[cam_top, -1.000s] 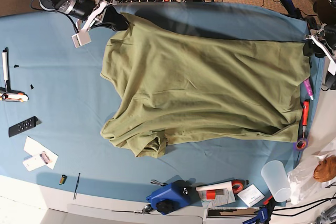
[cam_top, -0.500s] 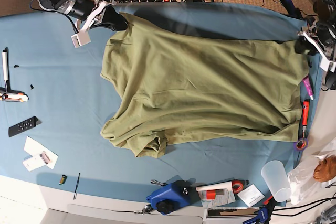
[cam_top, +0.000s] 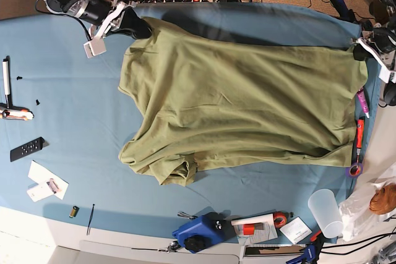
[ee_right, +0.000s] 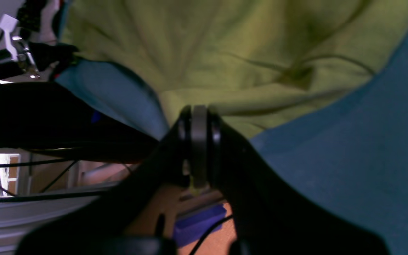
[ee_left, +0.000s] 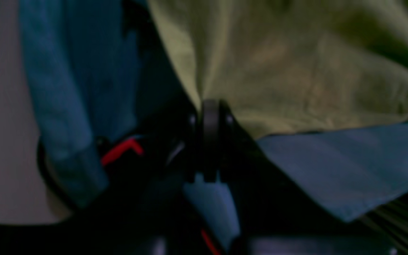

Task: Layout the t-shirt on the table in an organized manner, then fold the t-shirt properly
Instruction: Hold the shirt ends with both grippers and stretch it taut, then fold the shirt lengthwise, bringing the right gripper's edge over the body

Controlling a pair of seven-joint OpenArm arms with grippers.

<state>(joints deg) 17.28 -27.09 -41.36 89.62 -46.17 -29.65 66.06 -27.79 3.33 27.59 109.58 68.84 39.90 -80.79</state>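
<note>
Now you are in the layout step: both the left tool (ee_left: pixel 209 106) and the right tool (ee_right: pixel 198 109) are clamped on the t-shirt (cam_top: pixel 241 109) at 2 and 10 o'clock; next, pull those corners apart to flatten it on the surface (cam_top: pixel 55 122)

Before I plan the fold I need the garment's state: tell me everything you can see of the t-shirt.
The t-shirt is plain olive-green soft knit, lying mostly flat across the blue-clothed table with shallow wrinkles. One short sleeve is bunched and folded under near the front edge. The right gripper pinches one far corner, the left gripper the opposite far corner at the table's side edge, both jaws shut on fabric. No collar or tag shows.
</note>
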